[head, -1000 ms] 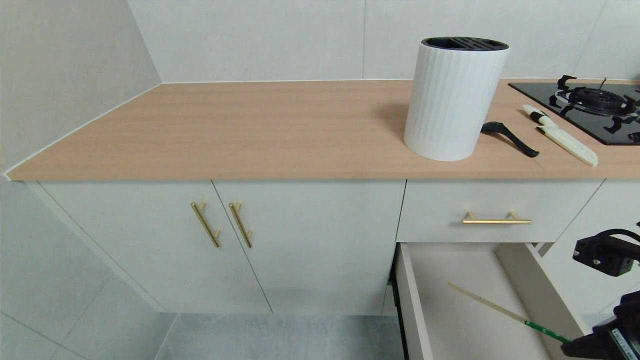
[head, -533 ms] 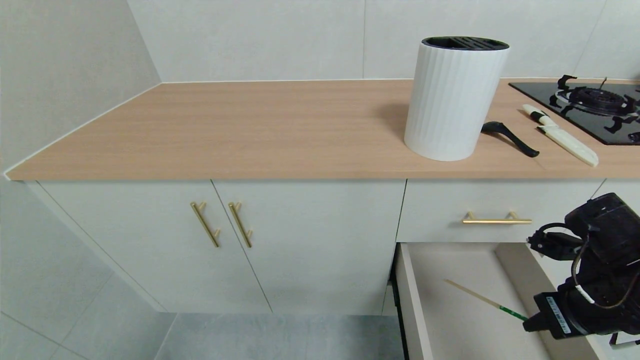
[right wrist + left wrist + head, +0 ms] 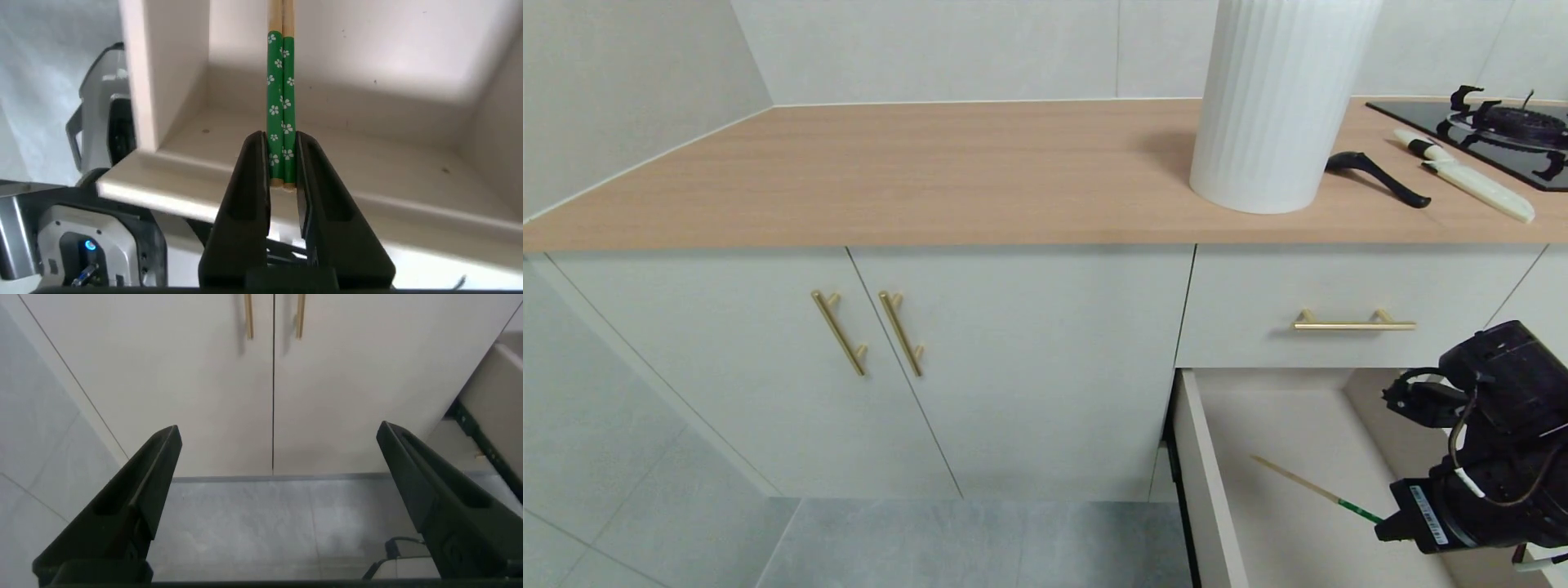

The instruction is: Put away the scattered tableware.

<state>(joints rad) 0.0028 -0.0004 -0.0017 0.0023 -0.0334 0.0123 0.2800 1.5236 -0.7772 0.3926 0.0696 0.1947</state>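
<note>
Two chopsticks (image 3: pixel 275 98) clamped in right jaws over one open drawer (image 3: pixel 1282 425); left jaws spread apart. One knife (image 3: pixel 1474 178), one ladle (image 3: pixel 1380 173) at three o'clock of one white holder (image 3: pixel 1278 106).

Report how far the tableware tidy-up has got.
Done: the lower drawer stands open, ready to take things. In hand: the right claw is shut on a pair of chopsticks, held over that drawer. Left: a black spoon and a white knife lie on the counter beside the white holder. The left claw is open and holds nothing.
</note>
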